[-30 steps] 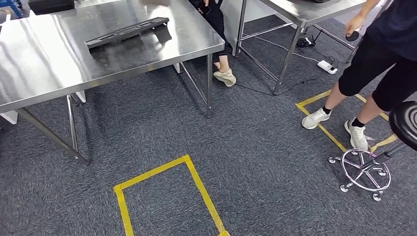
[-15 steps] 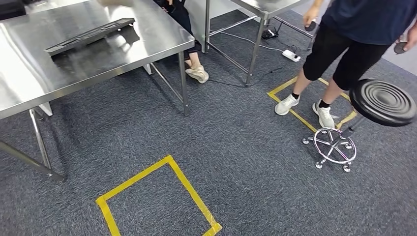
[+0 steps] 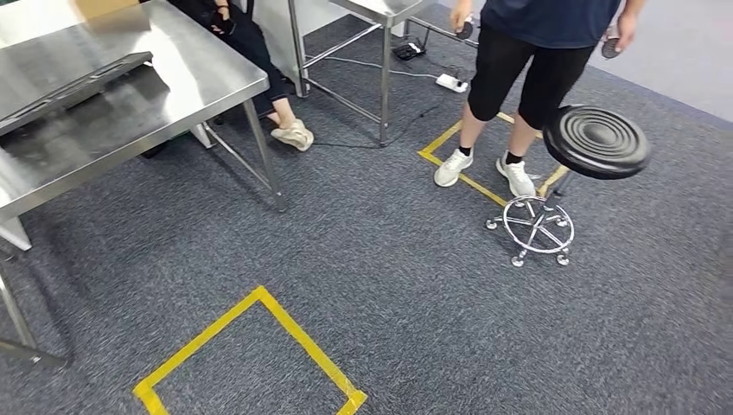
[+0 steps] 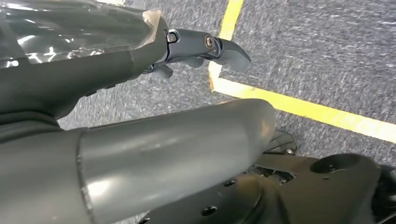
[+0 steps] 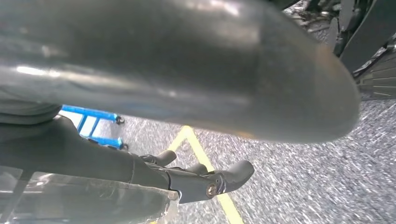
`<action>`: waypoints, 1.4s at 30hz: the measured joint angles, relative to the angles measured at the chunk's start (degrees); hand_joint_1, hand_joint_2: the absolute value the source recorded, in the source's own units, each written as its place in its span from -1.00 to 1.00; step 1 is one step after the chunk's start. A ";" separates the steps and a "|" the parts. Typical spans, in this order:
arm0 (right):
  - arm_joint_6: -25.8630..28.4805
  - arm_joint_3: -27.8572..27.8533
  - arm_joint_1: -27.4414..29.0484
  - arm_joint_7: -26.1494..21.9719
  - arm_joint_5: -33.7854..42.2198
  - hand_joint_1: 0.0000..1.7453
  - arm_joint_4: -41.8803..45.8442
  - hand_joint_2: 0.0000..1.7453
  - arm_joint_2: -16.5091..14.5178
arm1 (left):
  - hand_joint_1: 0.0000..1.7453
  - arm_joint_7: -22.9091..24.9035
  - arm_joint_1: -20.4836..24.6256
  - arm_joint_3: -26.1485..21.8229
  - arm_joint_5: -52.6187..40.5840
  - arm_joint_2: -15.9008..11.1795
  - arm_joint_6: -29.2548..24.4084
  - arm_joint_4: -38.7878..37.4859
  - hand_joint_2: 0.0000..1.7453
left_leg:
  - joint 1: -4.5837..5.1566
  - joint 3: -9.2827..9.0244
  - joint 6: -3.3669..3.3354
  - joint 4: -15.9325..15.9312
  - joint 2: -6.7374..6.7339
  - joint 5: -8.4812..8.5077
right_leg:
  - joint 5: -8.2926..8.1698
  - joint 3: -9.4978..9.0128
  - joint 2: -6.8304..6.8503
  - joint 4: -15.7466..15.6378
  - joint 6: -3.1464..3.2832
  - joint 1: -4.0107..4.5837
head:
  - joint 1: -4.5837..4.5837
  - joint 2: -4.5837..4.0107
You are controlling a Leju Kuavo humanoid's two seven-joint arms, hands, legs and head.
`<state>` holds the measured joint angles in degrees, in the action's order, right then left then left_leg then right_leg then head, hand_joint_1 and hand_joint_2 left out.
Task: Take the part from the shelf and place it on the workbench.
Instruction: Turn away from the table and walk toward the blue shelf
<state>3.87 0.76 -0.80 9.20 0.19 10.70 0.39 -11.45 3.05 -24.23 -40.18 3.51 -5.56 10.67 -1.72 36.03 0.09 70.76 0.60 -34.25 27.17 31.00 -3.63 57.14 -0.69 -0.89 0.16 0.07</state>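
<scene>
A long, flat dark part (image 3: 73, 82) lies on the steel workbench (image 3: 173, 104) at the upper left of the head view. Both of my arms hang down over the grey carpet. In the left wrist view my left hand (image 4: 107, 65) holds nothing; its dark fingers (image 4: 205, 46) stand apart from the thick grey thumb (image 4: 177, 149). In the right wrist view my right hand (image 5: 93, 158) is likewise empty, its fingers (image 5: 210, 182) stretched out below the thumb (image 5: 210, 70). Both hands are far from the part.
A person (image 3: 527, 60) stands at the upper right beside a black stool (image 3: 596, 140) on a wheeled chrome base. Another person's shoe (image 3: 291, 134) shows behind the workbench leg. A second steel table (image 3: 380, 10) stands at the back. Yellow tape squares (image 3: 259, 298) mark the carpet.
The camera has swung to the right: the workbench, tape square and stool have all shifted left in the picture. The standing person has stayed in place beside the stool.
</scene>
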 joint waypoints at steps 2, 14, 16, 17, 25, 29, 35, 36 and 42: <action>0.00 0.00 -0.11 -0.02 -0.04 -1.00 -0.04 -1.00 -0.01 | -1.00 0.07 -0.02 0.01 0.04 -0.05 -0.16 -0.01 -1.00 | -0.25 -3.18 -0.23 -7.43 2.51 3.63 | 0.18 0.29 -1.40 0.65 -0.29 0.18 | -0.04 0.00; -0.18 0.00 -0.03 -0.90 -0.08 -1.00 -0.24 -1.00 -0.04 | -1.00 -0.06 -0.07 -0.01 0.31 -0.06 -0.57 -0.02 -1.00 | 0.13 -4.74 -2.55 -11.92 0.01 5.15 | 3.53 5.79 1.79 8.50 -1.92 0.18 | -0.54 0.00; -0.18 0.00 0.05 -1.22 -0.16 -1.00 -0.25 -1.00 -0.05 | -1.00 -0.06 -0.14 0.00 0.26 -0.02 -0.52 -0.02 -1.00 | 0.13 -4.88 -2.32 -11.90 -2.88 4.92 | 3.89 5.74 4.13 9.19 -2.99 -0.29 | -0.66 0.00; -0.17 0.00 0.02 -1.38 -0.20 -1.00 -0.26 -1.00 -0.07 | -1.00 -0.06 -0.19 0.01 0.23 -0.01 -0.52 -0.02 -1.00 | 0.24 -5.05 -1.95 -11.89 -4.31 4.68 | 3.15 4.60 5.60 7.46 -3.50 -0.37 | -0.72 0.00; -0.14 0.00 -0.03 -1.63 -0.33 -1.00 -0.32 -1.00 -0.17 | -1.00 -0.07 -0.03 0.03 0.03 0.01 -0.58 -0.01 -1.00 | 0.02 -4.23 0.42 -6.36 -2.80 -0.37 | 0.16 0.88 4.09 0.73 -0.61 -0.87 | -0.03 0.00; -0.13 0.00 0.00 -1.77 -0.50 -1.00 -0.34 -1.00 -0.19 | -1.00 -0.04 -0.49 0.04 0.02 -0.03 -0.57 -0.04 -1.00 | 0.05 0.74 0.10 2.92 -0.57 -3.12 | 0.24 0.78 1.25 0.81 0.01 -0.11 | 0.11 0.00; -0.20 0.02 0.00 -1.89 -1.17 -1.00 -0.34 -1.00 -0.15 | -1.00 -0.05 -0.41 0.05 0.02 -0.10 -0.58 -0.09 -1.00 | 0.07 -4.59 -0.54 -10.65 2.96 4.14 | 0.33 1.11 -2.70 1.26 -1.12 0.31 | 0.03 0.00; -0.20 0.02 0.11 -1.90 -1.21 -1.00 -0.36 -1.00 -0.10 | -1.00 -0.05 -0.34 0.04 0.02 -0.08 -0.58 -0.09 -1.00 | 0.22 -4.63 -0.87 -10.81 2.40 4.29 | 0.21 1.39 -3.25 1.14 -1.50 0.23 | 0.02 0.00; -0.20 0.02 0.04 -1.92 -1.23 -1.00 -0.41 -1.00 -0.08 | -1.00 -0.07 -0.27 0.03 0.03 -0.08 -0.58 -0.09 -1.00 | 0.55 -5.03 -2.71 -11.77 -1.77 4.80 | 5.58 8.32 2.59 14.04 -1.63 0.32 | -0.48 0.00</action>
<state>3.67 0.79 -0.76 7.28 -1.05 10.29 0.32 -11.51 2.78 -24.20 -40.15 3.43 -6.14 10.58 -1.17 30.99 -2.62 58.98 -1.17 -29.45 32.76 39.32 -1.04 71.18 -2.31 -0.56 -0.32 0.07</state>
